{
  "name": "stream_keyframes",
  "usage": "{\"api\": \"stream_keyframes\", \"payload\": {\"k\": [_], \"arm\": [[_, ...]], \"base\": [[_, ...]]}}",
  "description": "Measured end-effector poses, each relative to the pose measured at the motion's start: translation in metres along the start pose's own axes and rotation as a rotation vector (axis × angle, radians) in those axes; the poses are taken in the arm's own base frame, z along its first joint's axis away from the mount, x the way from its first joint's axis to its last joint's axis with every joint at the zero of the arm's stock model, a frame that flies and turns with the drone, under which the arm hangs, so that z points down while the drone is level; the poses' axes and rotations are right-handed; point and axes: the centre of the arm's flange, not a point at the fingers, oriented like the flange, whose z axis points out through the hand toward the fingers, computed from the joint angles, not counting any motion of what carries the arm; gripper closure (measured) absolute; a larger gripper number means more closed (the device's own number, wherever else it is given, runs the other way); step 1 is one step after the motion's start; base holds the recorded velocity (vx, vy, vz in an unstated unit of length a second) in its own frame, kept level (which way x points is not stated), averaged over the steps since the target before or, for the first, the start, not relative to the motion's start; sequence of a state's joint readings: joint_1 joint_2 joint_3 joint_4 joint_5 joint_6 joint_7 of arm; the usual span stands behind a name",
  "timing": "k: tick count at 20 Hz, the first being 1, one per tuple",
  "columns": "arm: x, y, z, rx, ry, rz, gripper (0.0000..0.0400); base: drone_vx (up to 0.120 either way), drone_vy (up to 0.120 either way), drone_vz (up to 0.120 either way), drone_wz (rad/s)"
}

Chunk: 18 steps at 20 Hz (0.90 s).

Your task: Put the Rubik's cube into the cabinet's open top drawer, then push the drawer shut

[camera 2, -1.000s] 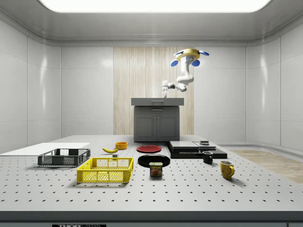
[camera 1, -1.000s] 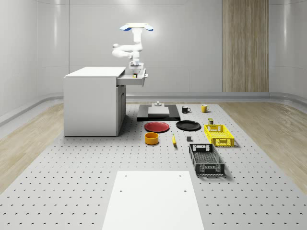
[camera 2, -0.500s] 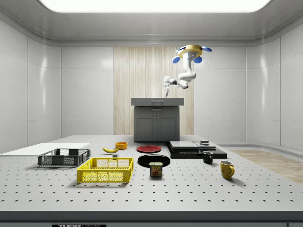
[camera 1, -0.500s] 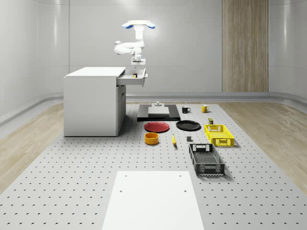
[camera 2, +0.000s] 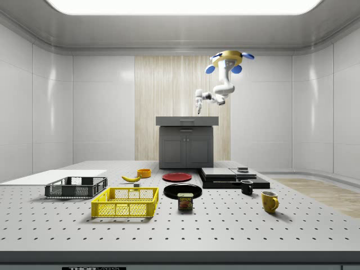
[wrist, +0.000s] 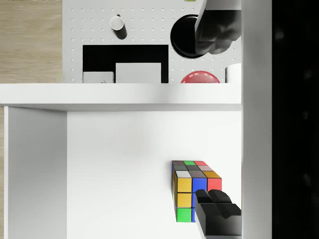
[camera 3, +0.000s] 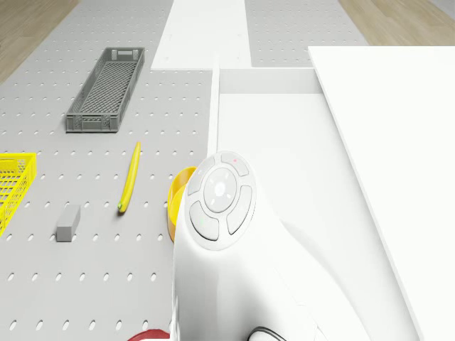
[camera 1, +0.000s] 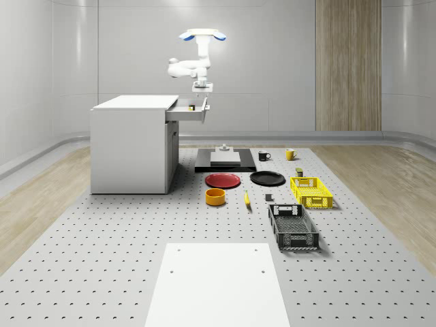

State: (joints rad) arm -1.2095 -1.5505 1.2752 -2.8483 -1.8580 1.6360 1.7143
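The white cabinet (camera 1: 133,143) stands at the left of the whole-scene view, its top drawer (camera 1: 188,111) pulled out toward the frame's centre, while the drone (camera 1: 201,35) hovers in the upper middle of the frame above the drawer's outer end, its white arm (camera 1: 187,67) bent and the gripper (camera 1: 200,89) hanging just above the open drawer, apart from it. Further right in that view, on the perforated table (camera 1: 102,259), a red plate (camera 1: 223,180) and an orange bowl (camera 1: 215,197) sit ahead of the cabinet, then a banana (camera 1: 246,199), a black plate (camera 1: 267,178), a black crate (camera 1: 293,227) and a yellow crate (camera 1: 310,192) toward the right. In the side view the grey-looking cabinet (camera 2: 186,143) sits at centre frame, with the gripper (camera 2: 198,108) poised above its top and the drone (camera 2: 227,58) airborne to the upper right of it. In the wrist view the drawer (wrist: 35,164) spans the frame, and the Rubik's cube (wrist: 193,185) rests on the drawer floor at the lower right, away from the drawer's side walls; the two dark fingertips (wrist: 215,26) stand spread wide, one at the top right of the frame and the other at the bottom right overlapping the cube's lower corner, with nothing clamped between them. The cube lies free inside the drawer, which remains open.
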Motion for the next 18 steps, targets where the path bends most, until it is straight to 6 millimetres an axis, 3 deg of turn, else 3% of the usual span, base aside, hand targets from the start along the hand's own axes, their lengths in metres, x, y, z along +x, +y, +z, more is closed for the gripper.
{"api": "stream_keyframes", "payload": {"k": [18], "arm": [[0.0000,0.0000,-0.0001,0.000,0.000,0.000,0.0000]], "base": [[0.000,0.120,0.000,0.000]]}}
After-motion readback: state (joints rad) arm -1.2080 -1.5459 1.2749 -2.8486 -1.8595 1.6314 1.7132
